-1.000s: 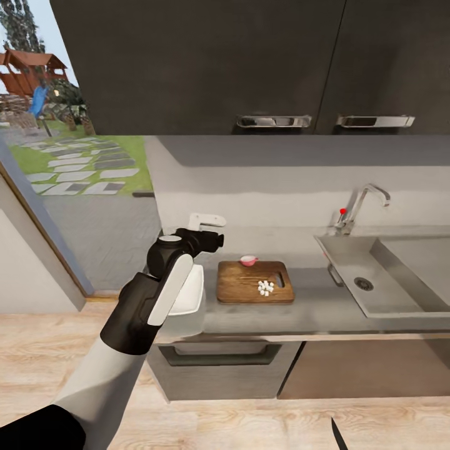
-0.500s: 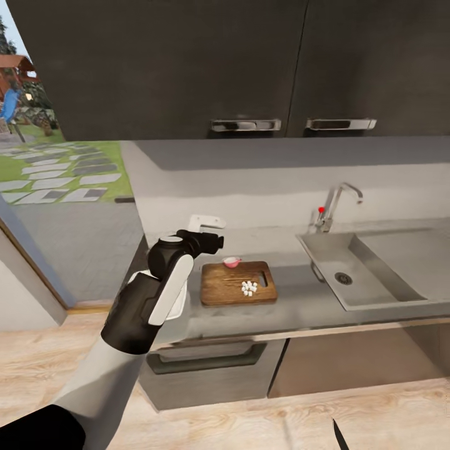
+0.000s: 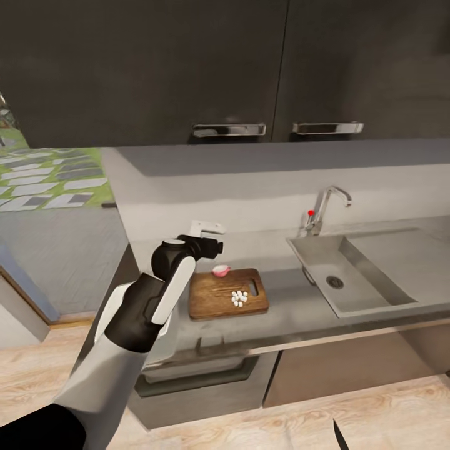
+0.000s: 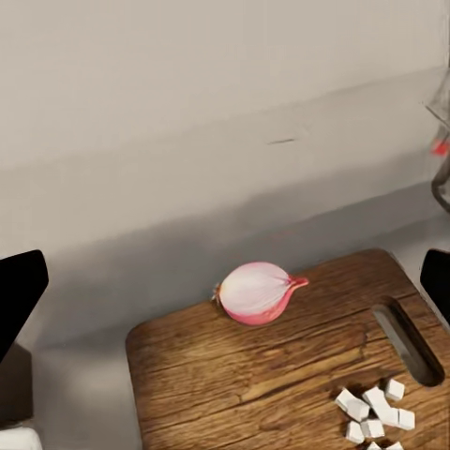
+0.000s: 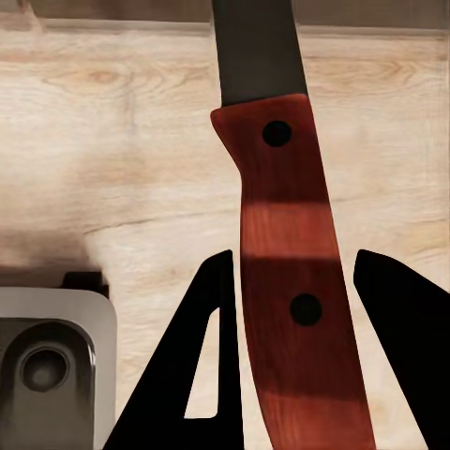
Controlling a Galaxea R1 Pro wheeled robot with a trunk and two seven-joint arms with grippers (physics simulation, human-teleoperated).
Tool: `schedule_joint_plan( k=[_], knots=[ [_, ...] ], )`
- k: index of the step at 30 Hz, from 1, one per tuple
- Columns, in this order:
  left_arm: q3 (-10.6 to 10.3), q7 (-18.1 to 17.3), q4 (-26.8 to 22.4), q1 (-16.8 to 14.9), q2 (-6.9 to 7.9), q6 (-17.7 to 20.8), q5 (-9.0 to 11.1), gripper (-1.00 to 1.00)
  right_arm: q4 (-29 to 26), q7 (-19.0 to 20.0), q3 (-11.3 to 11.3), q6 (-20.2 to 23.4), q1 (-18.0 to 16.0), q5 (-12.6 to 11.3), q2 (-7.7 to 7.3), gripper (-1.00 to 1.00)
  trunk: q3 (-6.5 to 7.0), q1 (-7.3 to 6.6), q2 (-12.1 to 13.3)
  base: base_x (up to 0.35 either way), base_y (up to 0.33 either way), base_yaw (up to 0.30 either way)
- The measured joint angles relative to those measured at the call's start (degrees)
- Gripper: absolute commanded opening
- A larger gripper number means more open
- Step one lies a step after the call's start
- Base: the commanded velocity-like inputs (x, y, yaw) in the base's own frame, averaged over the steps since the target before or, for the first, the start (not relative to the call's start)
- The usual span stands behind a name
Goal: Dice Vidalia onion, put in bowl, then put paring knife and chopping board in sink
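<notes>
Daylight shows at far left; left fingers [image 4: 19,305] gape empty above the grey countertop [image 3: 294,312]. Chopping board [image 3: 219,299] carries Vidalia onion [image 3: 221,270] and diced onion [image 3: 238,299]; sink [image 3: 369,275] lies right. Right fingers [image 5: 384,328] clamp the paring knife [image 5: 281,281] over wooden floor [image 3: 387,412].

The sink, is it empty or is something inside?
Empty: the sink shows only its bare grey basin and round drain.
</notes>
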Motion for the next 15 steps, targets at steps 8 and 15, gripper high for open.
schedule_joint_plan(
  k=[8, 15],
  knots=[
    [0.09, 0.08, 3.24, 0.07, 0.58, -0.16, -0.04, 1.0, -2.16, 0.23, -0.11, -0.01, 0.0, 0.06, 0.31, -1.0, 0.0, 0.03, 0.01, 0.06, 0.0, 0.0],
    [0.1, 0.09, 5.56, 0.24, 0.71, -0.66, -0.09, 1.0, -2.64, 0.22, -0.15, -0.01, 0.0, 0.02, 0.35, -1.0, 0.0, 0.03, 0.01, 0.001, 0.0, 0.0]
  ],
)
